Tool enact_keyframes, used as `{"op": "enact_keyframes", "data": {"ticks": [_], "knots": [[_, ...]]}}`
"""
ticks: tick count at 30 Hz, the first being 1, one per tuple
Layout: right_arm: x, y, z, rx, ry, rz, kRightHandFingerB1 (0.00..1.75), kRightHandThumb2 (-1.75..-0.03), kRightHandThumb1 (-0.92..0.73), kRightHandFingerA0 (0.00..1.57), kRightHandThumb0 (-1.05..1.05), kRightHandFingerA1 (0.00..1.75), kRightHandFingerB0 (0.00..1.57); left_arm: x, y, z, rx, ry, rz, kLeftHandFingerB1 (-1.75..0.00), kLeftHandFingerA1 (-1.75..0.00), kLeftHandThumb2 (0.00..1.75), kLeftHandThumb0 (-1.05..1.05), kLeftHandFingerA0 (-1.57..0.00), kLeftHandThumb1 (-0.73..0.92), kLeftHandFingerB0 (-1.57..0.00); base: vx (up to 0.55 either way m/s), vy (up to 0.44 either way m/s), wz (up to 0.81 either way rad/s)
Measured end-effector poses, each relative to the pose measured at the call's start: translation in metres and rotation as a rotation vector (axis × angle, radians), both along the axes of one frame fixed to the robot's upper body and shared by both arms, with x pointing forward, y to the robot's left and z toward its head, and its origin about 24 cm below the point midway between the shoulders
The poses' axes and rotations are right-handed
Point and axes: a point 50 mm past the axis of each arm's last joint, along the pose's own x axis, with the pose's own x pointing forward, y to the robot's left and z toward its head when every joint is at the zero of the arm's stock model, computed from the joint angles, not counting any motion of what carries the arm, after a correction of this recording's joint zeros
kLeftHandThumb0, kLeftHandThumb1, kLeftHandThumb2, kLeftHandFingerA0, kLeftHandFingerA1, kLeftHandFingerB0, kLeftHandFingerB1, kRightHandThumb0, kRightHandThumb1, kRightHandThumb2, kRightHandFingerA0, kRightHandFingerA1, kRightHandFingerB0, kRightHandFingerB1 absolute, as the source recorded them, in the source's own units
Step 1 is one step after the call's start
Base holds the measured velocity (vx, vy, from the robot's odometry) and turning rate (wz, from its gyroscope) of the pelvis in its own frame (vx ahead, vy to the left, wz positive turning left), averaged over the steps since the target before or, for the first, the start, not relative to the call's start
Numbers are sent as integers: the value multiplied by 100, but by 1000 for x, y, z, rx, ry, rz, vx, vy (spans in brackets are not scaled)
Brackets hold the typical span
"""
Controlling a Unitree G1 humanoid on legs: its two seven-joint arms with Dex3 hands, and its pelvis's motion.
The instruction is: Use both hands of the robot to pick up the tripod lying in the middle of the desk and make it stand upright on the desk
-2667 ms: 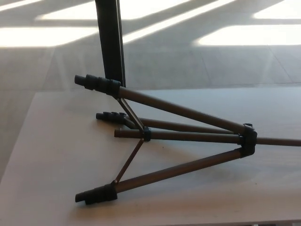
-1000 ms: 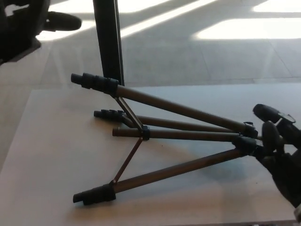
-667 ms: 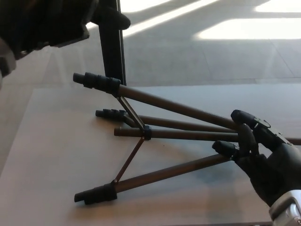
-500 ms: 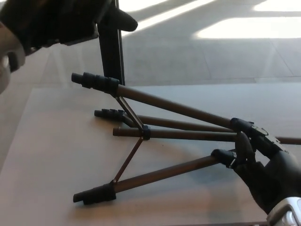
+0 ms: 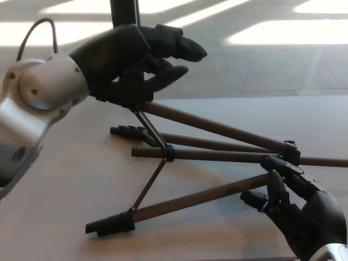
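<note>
A dark tripod lies on its side on the pale desk, legs spread toward the left and its hub at the right. My left hand hovers above the foot end of the far leg, fingers apart and holding nothing. My right hand is at the lower right, beside the hub and the near leg, with its fingers spread around the leg but not closed on it.
A black upright post rises behind the desk's far edge, partly hidden by my left hand. Beyond the desk lies a sunlit floor. The desk's left edge runs diagonally under my left forearm.
My left arm has swung in from the upper left and now covers the far leg's foot. My right hand came in from the right and has risen beside the hub.
</note>
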Motion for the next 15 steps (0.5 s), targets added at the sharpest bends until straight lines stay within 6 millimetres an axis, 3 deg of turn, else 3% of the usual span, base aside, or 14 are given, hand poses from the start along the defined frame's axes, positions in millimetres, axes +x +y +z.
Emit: {"op": "enact_keyframes", "data": {"ticks": [1,3,9,10,11,13,14,15], "knots": [[-1,1,-2,0,7,2,60,-61,-71,64,-57,97,63,1,-2,-4,24,4,1,-45,-47,95,-86,-3,52,-8,0,0,0],[-4,1,-4,0,18,6,60,-61,-71,65,-57,94,63,3,-7,-9,63,10,1,-43,-40,96,-89,-2,54,-11,0,0,0],[-9,4,-11,1,45,15,63,-60,-68,70,-59,95,64,11,-25,-32,196,36,-3,-41,-42,97,-87,-3,53,-9,0,0,0],[-10,4,-11,1,48,17,64,-60,-68,71,-60,95,65,13,-28,-35,215,38,-2,-37,-47,61,-90,0,70,-10,0,0,0],[-10,4,-12,1,50,18,64,-60,-70,70,-60,96,65,14,-29,-36,224,39,-1,-38,-33,101,-93,-1,57,-9,0,0,0],[-12,6,-14,1,59,24,65,-60,-70,69,-60,97,64,17,-35,-43,269,41,2,-31,-28,101,-99,-4,60,-4,0,0,0],[-13,7,-15,1,65,30,65,-60,-70,71,-61,97,65,19,-38,-46,302,40,4,-34,-36,100,-85,-3,51,0,0,0,0],[-14,8,-16,2,69,32,66,-59,-69,70,-62,100,64,20,-39,-48,316,39,7,-28,-30,100,-86,0,49,0,0,0,0]]}}
